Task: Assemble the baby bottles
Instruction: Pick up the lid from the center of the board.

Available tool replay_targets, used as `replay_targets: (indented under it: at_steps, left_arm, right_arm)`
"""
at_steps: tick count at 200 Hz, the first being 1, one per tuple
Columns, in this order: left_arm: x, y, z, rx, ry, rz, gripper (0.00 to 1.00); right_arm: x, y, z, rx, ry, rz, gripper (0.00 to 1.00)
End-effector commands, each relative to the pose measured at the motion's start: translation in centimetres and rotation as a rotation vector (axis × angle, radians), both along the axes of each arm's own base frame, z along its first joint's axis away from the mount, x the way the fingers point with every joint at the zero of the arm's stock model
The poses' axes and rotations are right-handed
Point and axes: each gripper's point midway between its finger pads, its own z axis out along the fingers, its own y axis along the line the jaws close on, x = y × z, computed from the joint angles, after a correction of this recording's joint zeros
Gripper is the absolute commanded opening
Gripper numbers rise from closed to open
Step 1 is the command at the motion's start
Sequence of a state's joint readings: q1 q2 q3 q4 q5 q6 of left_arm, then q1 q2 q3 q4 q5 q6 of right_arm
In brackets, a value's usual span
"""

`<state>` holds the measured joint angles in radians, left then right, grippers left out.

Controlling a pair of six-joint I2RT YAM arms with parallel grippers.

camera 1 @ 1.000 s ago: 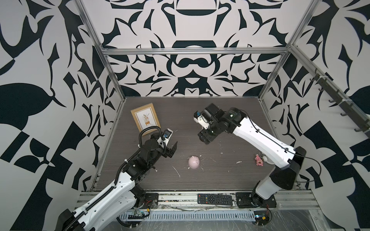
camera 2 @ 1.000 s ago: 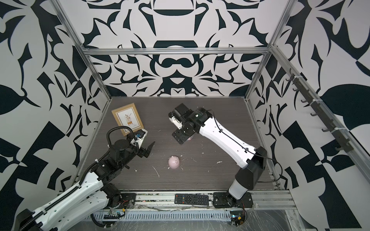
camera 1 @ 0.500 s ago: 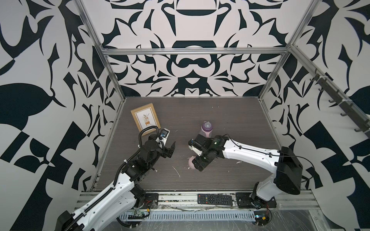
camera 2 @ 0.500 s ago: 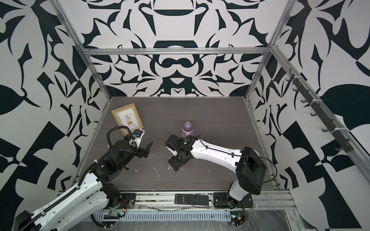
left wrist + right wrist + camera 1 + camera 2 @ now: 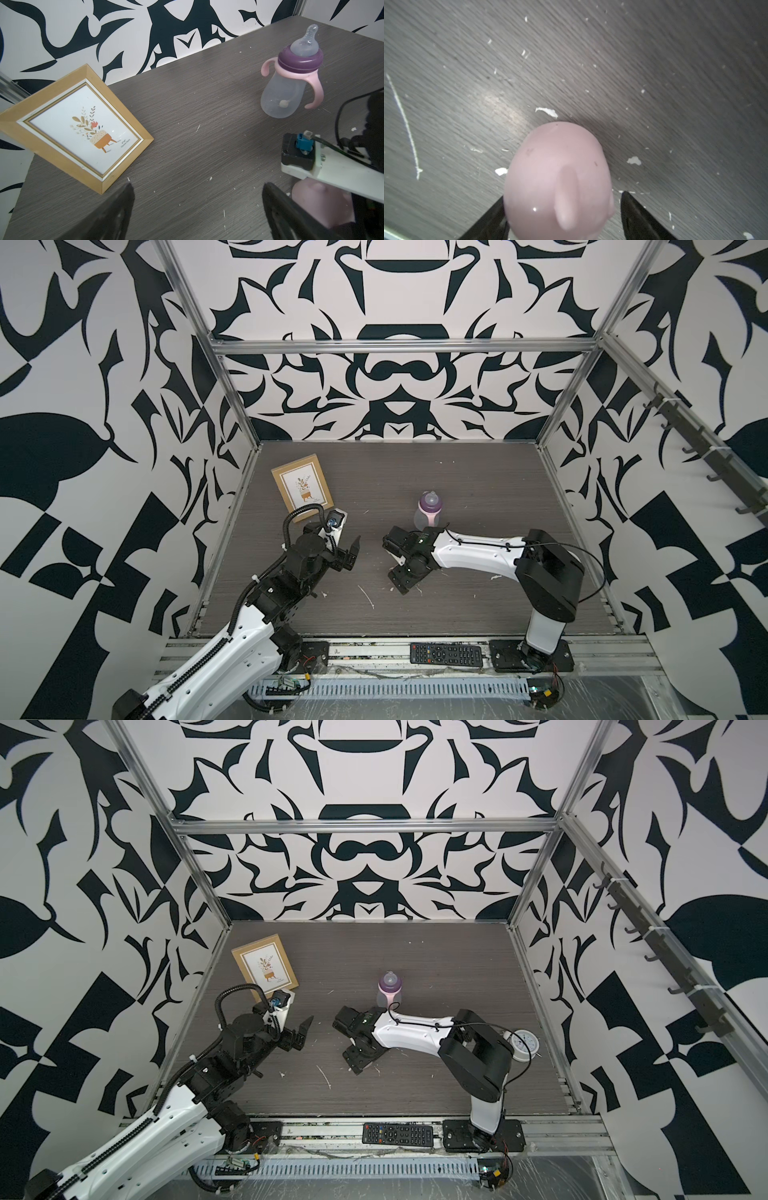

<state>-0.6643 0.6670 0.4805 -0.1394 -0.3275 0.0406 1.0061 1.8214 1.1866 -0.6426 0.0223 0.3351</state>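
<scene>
The step in hand looks like fetching the cap: the bottle point(image 5: 428, 512) stands upright near the middle of the table point(image 5: 457, 472), ring, collar and nipple already on, so only the cap point(image 5: 558, 180) seems left to fit. It lies on the table nearer the front, under the right gripper point(image 5: 404, 581), well apart from the bottle. The right fingers point(image 5: 633, 207) are spread and straddle the cap: one sits against its side or just beside it, while the other shows a clear gap, so nothing is pinched yet. The next move likely calls for closing squarely on the dome without catching an ear, then lifting it over the nipple. The left gripper point(image 5: 197, 187) hangs above the table beside the frame point(image 5: 83, 124), its fingers point(image 5: 116, 207) spread wide and holding nothing.
</scene>
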Motion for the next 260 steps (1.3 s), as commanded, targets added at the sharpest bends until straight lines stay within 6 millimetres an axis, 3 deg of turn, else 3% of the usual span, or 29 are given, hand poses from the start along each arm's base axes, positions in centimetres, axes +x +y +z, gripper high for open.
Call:
replay_targets:
  at_steps: [1, 109, 260]
  left_arm:
    - [0.2, 0.2, 1.2, -0.022, -0.013, 0.02, 0.99]
    - [0.1, -0.2, 0.8, -0.02, 0.006, 0.002, 0.99]
    - [0.0, -0.6, 0.2, -0.008, 0.029, -0.02, 1.0]
  right_arm:
    - [0.9, 1.9, 1.2, 0.061, -0.042, -0.007, 0.8]
    - [1.9, 2.9, 1.3, 0.082, -0.084, -0.025, 0.82]
    - [1.5, 1.8, 0.5, 0.004, -0.05, -0.031, 0.77]
